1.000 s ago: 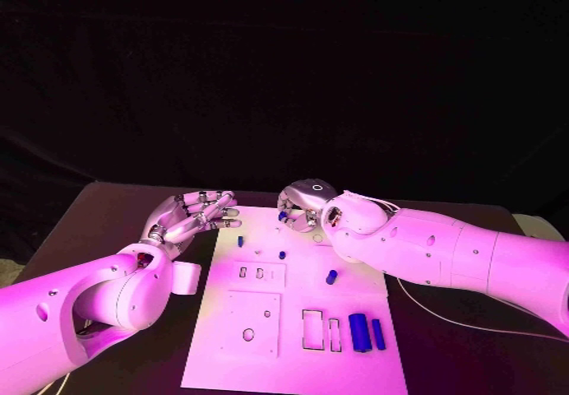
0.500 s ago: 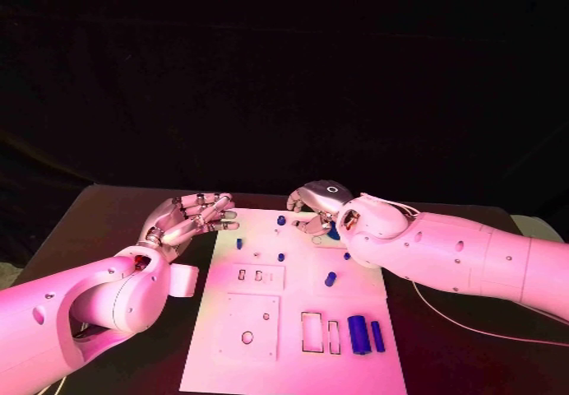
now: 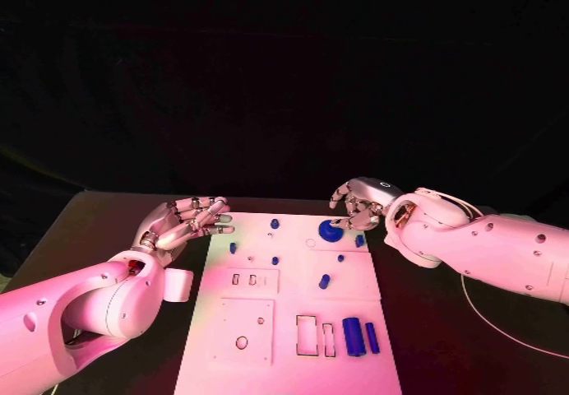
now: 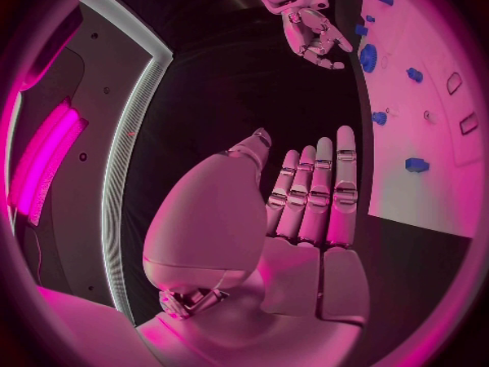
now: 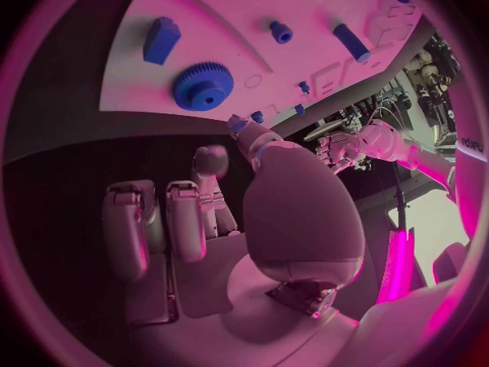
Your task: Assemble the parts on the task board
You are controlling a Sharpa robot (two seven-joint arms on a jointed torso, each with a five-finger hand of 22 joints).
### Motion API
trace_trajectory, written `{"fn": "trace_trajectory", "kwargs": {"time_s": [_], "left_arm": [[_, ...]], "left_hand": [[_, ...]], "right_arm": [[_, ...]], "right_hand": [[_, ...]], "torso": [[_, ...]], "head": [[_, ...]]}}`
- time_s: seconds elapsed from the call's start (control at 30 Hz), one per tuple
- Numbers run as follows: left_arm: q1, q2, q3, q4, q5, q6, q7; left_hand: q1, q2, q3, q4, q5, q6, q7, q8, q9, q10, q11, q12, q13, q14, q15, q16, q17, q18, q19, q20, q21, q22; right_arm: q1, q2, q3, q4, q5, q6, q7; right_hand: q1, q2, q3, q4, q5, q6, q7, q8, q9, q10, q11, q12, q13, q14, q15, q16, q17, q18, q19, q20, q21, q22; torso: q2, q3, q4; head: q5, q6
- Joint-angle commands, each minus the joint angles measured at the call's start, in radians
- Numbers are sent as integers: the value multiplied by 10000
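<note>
The white task board (image 3: 243,317) lies in the middle of the table. A blue gear (image 3: 330,231) sits flat near the board's far right corner, also seen in the right wrist view as the gear (image 5: 204,86) and in the left wrist view as the gear (image 4: 367,57). My right hand (image 3: 362,206) hovers just right of the gear, fingers apart, holding nothing. My left hand (image 3: 185,220) is off the board's far left corner, fingers stretched out and empty. Small blue pegs (image 3: 275,223) stand or lie on the far half. Two blue cylinders (image 3: 352,336) lie near the front right.
Rectangular slots (image 3: 311,335) and a round hole (image 3: 242,341) are cut in the board's near half. A blue block (image 5: 160,39) lies beside the gear. Dark table (image 3: 451,346) runs along both sides of the board.
My right hand has moved right, off the board's far middle, uncovering the blue gear and leaving a peg behind. The left hand has barely moved. The camera has shifted slightly.
</note>
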Motion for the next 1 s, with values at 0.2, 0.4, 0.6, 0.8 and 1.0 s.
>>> {"fn": "trace_trajectory", "kwargs": {"time_s": [0.2,0.4,0.6,0.8,1.0], "left_arm": [[12,33,8,-5,33,215,31],[12,54,8,-39,33,231,26],[11,62,8,-57,34,233,23],[11,72,8,-77,34,234,22],[10,106,8,-112,34,242,19]], "left_hand": [[-19,-60,61,-1,-3,-57,100,-39,-12,-15,32,-59,-7,-50,44,-67,17,126,58,33,25,-9],[-16,-62,66,-8,-3,-52,83,-38,-11,-10,27,-59,-5,-57,45,-76,21,126,57,34,23,-12],[-16,-62,66,-8,-3,-52,83,-38,-11,-10,27,-59,-5,-57,45,-76,21,126,57,34,23,-12],[-16,-62,66,-8,-3,-52,83,-38,-11,-10,27,-59,-5,-57,45,-76,21,126,57,34,23,-12],[-16,-62,66,-8,-3,-52,83,-38,-11,-10,27,-59,-5,-57,45,-76,21,126,57,34,23,-12]], "right_arm": [[-4,-173,0,-44,1161,1387,-161],[-66,47,-9,-234,1067,1330,-211],[-102,199,-15,-370,979,1304,-279],[-113,273,-20,-479,921,1373,-323],[-134,334,-25,-546,875,1431,-345]], "right_hand": [[352,231,-949,559,76,-582,193,669,380,1802,234,5363,4828,862,190,475,1720,-288,1032,250,389,2625],[466,293,-1117,654,135,-713,239,746,397,2118,281,5715,5218,910,230,554,1982,-289,1034,295,390,2627],[509,328,-1143,676,155,-756,253,762,399,2149,296,5749,5255,934,245,587,2110,-289,1034,309,390,2627],[517,336,-1146,680,158,-763,256,764,399,2143,299,5744,5249,935,248,589,2116,-289,1034,312,390,2627],[543,363,-1143,688,169,-765,260,780,402,2151,304,5754,5260,935,254,591,2120,-289,1034,318,390,2627]], "torso": [[4,-13,21],[4,-23,53],[-7,-41,54],[0,-37,28],[-3,-36,45]], "head": [[-68,-18],[-89,-56],[-98,-81],[-83,-127],[-108,-163]]}}
